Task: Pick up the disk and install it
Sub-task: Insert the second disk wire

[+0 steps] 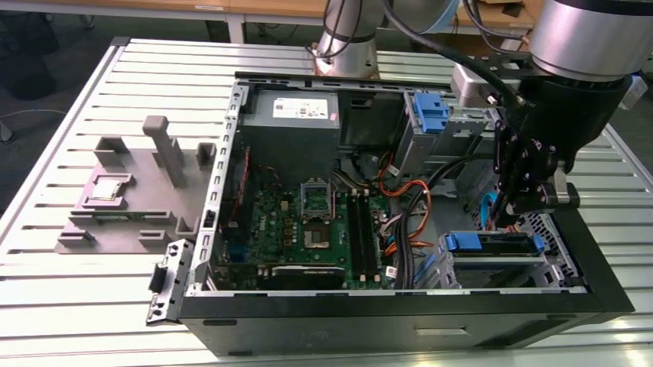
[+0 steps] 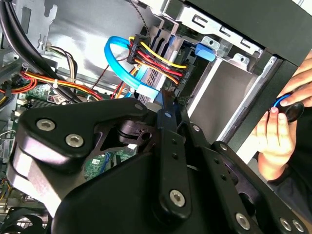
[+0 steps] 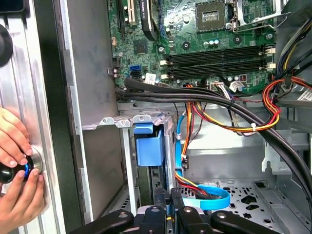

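Hand (image 1: 522,205) is down inside the open computer case (image 1: 408,329), and it reads as clenched: the fingers (image 2: 171,127) are pinched close with a sliver of blue between them, which I judge to be the light-blue data cable. The disk sits edge-on in the grey drive cage (image 1: 500,267) at the case corner nearest the bench (image 1: 61,306) front edge, on the exterior view's right. It looks slid in most of the way or fully, with the blue tab (image 3: 148,146) at the cage's far end. The red-yellow-black power lead (image 2: 156,61) and light-blue data cable (image 2: 117,48) end just beside the hand. So pickup looks done and the insert is near its end, but seating is not confirmed and the hand is still clenched. A person's hands (image 3: 17,163) hold a small black knob at the bench edge outside the case wall.
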Tool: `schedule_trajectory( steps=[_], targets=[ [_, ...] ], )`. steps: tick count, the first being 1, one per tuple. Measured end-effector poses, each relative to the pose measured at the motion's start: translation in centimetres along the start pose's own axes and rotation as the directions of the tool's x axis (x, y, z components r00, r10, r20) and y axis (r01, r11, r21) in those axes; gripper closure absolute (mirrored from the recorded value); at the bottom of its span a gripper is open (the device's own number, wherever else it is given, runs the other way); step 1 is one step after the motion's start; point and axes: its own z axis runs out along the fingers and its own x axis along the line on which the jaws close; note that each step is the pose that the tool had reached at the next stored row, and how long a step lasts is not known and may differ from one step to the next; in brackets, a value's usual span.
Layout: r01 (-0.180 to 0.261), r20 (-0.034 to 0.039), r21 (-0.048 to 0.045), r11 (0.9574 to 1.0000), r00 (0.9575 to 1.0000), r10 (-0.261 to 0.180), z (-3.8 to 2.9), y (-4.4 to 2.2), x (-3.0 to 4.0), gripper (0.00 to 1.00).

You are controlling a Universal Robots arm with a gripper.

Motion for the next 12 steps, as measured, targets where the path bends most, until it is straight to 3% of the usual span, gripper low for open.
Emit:
schedule_trajectory(
  steps=[5,12],
  targets=[
    [-0.001,0.0062,-0.0007,1.0000,1.0000,0.001,0.03,-0.01,0.15,0.84],
    [-0.004,0.0410,-0.0041,1.0000,0.9992,0.004,0.21,-0.03,1.00,0.84]
  ],
)
